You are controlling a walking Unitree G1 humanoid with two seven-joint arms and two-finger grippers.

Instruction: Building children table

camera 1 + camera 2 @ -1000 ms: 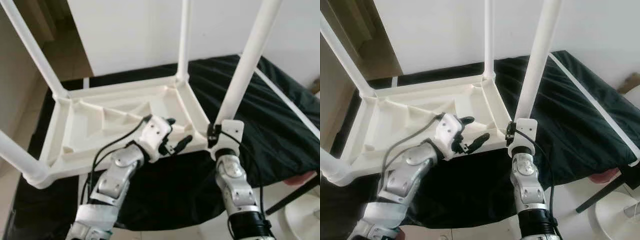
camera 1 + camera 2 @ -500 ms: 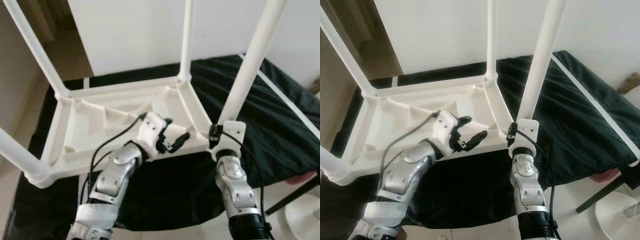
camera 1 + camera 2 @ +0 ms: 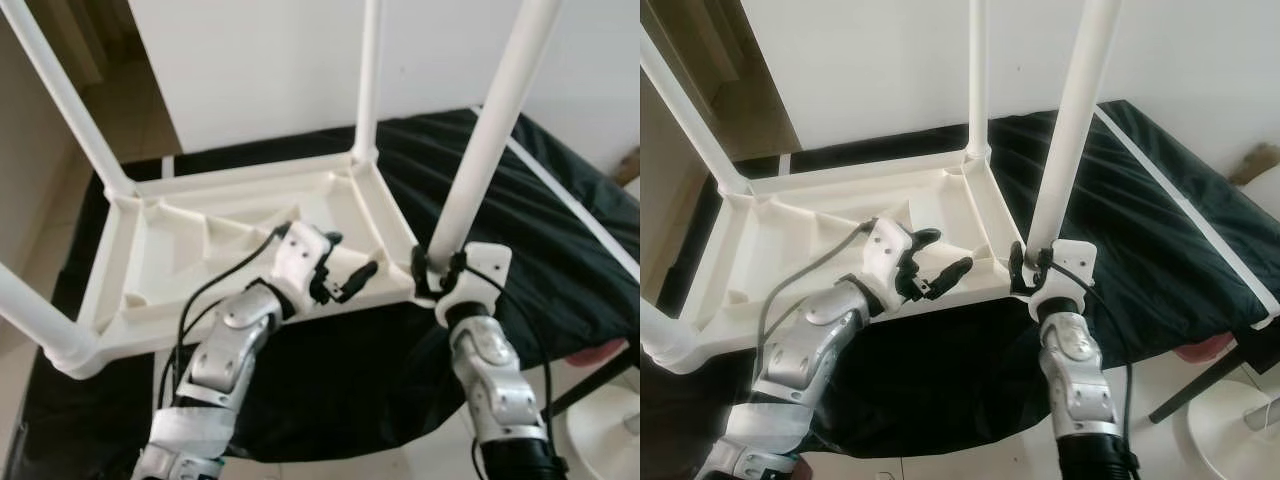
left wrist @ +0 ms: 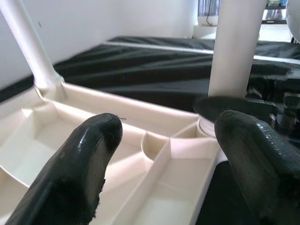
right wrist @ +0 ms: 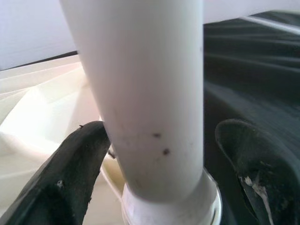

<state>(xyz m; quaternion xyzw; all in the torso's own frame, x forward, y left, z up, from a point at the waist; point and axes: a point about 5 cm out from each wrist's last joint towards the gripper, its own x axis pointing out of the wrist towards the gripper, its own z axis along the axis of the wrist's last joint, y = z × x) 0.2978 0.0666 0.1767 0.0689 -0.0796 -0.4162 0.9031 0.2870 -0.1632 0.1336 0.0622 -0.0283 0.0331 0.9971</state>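
Lying upside down on a black cloth [image 3: 560, 240], one white plastic children's table [image 3: 180, 250] is showing its ribbed underside, and four white legs are standing up from its four corners: the far left leg [image 3: 65, 100], the far right leg [image 3: 368, 80], the near left leg [image 3: 30, 310] and the near right leg [image 3: 490, 130]. Two silver arms are reaching in from below. The left gripper [image 3: 345, 270] is hovering over the near edge of the underside with its two black fingers [image 4: 79, 173] spread apart and holding nothing. The right gripper [image 3: 435, 275] is sitting at the base of the near right leg, one finger [image 5: 70, 173] against the leg and the other standing slightly off it, so it is probably bracketing the leg rather than clamping it. A table seems to be standing under the cloth, with a white wall [image 3: 270, 60] behind it. To the far right, a round white base [image 3: 1230, 420] is resting on the floor, beside a dark bar [image 3: 1200, 385].
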